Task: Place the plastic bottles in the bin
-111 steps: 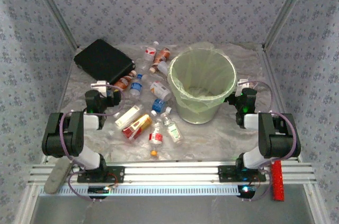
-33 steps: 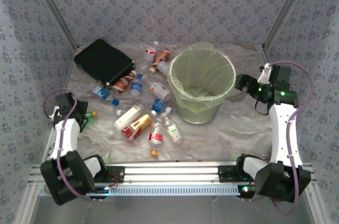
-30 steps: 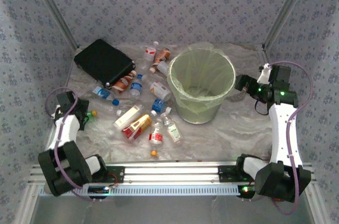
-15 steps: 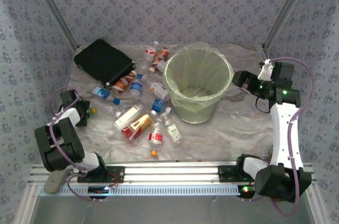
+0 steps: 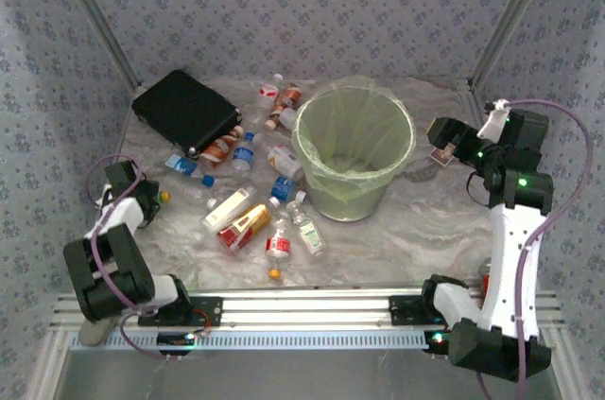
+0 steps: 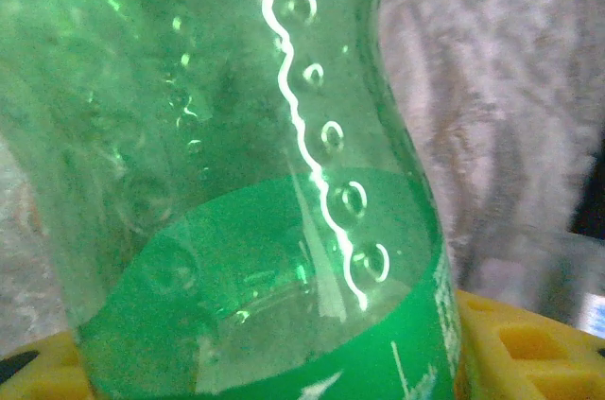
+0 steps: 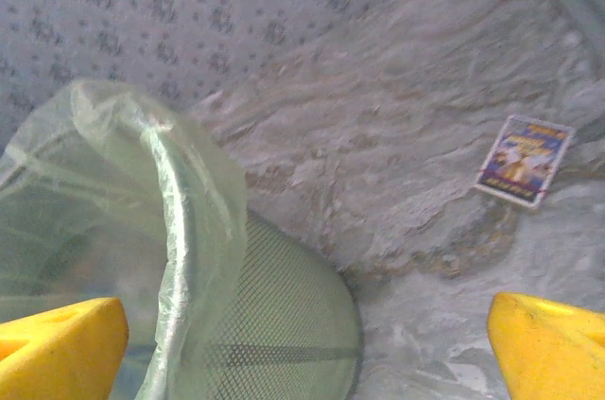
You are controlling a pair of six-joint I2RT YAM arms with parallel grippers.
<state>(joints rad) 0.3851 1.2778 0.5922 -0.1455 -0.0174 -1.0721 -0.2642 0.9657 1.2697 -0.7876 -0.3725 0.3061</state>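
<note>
My left arm is sitting folded low at the 9 o'clock edge of the table (image 5: 425, 220), elbow pulled back toward its base. The left gripper (image 5: 146, 203) is standing narrow around a green bottle (image 6: 236, 182). In the wrist view its yellow fingers (image 6: 529, 353) are pressing in on both sides of the bottle's labelled waist.

My right arm is standing tall, forearm almost upright and wrist bent over toward the middle. The right gripper (image 5: 442, 137) is hanging just beside the bin (image 5: 354, 194) at its 3 o'clock side. Its jaws are spread wide with nothing between them, and in the wrist view the bin wall (image 7: 274, 310) is lying below and to the left of the fingertips.

I am counting one bin, one black case (image 5: 184, 109), one small printed card (image 7: 525, 159) and one green bottle. The other plastic bottles (image 5: 246, 225) are coming to roughly a dozen, though several are overlapping, so I cannot give an exact number.

They are lying scattered on the table from 7 to 10 o'clock of the bin. A few are touching the case's near edge, and the closest ones are just beside the bin's wall.

The bin is sitting a little past centre toward 2 to 3 o'clock. It is holding a thin bag liner (image 7: 180, 192) that is draping over the rim, and inside I am seeing the liner's pale green folds. The case is lying shut at 10 o'clock.
</note>
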